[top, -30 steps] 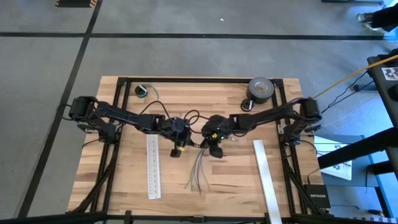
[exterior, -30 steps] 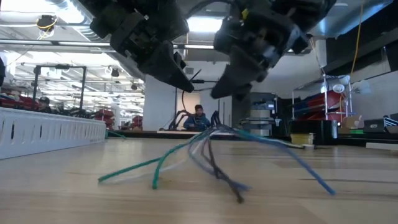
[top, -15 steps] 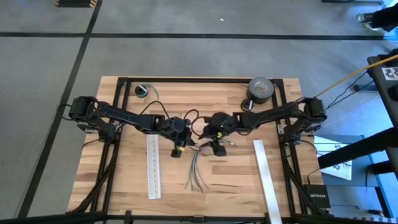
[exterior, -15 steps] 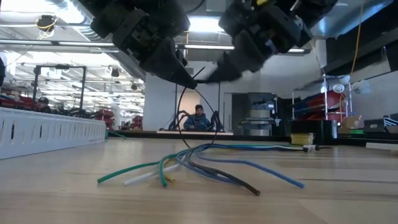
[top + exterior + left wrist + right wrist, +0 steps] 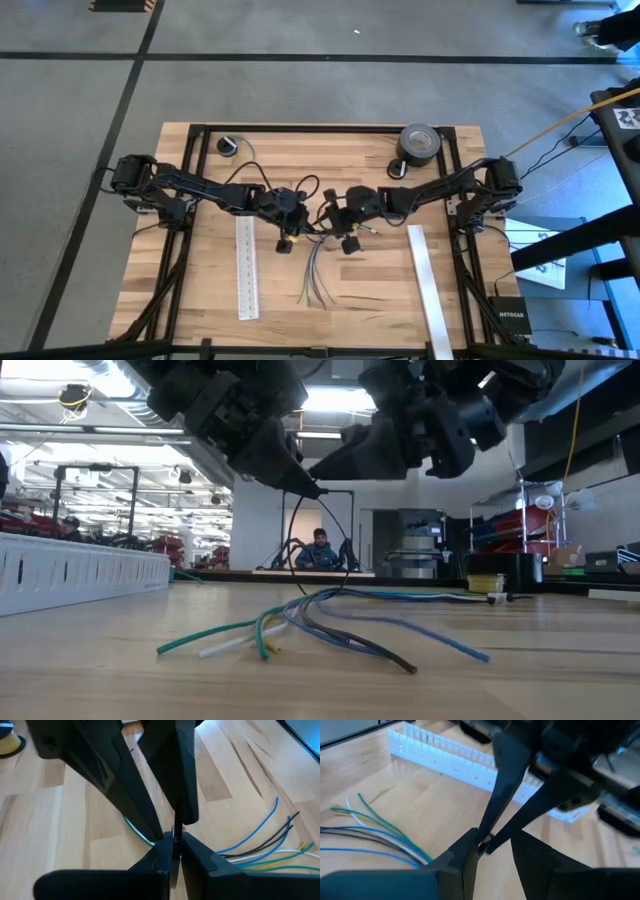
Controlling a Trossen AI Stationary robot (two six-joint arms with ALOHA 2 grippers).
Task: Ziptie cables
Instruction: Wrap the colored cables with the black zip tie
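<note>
The cables (image 5: pixel 315 275) lie flat on the wooden table (image 5: pixel 200 300), fanned toward its near edge; they also show in the low view (image 5: pixel 320 625). Above their far end hangs a thin black ziptie bent into a round loop (image 5: pixel 347 555). Its bottom reaches the cables; whether it goes round them, I cannot tell. My left gripper (image 5: pixel 312 488) is shut on the ziptie. My right gripper (image 5: pixel 325 468) points at the left one's fingertips. Its fingers (image 5: pixel 465 850) stand apart on either side of those tips (image 5: pixel 492 840); whether they touch anything, I cannot tell. My left gripper pinches the ziptie's thin black strip (image 5: pixel 173 831) between its two fingertips, at the top of the loop. The fingers slant down from the table's left. The loop hangs below them, and its bottom is down at the cables.
One white slotted strip (image 5: pixel 246 265) lies left of the cables and a plain white one to their right. A grey tape roll (image 5: pixel 420 143) and a small coil (image 5: pixel 229 146) sit at the far edge. A person (image 5: pixel 320 545) sits in the room beyond.
My right gripper has rolled and tipped, from pointing down to pointing across at the left gripper's fingertips. The cables' far end, raised a second ago, has dropped flat onto the table. The ziptie now hangs as a wide round loop.
</note>
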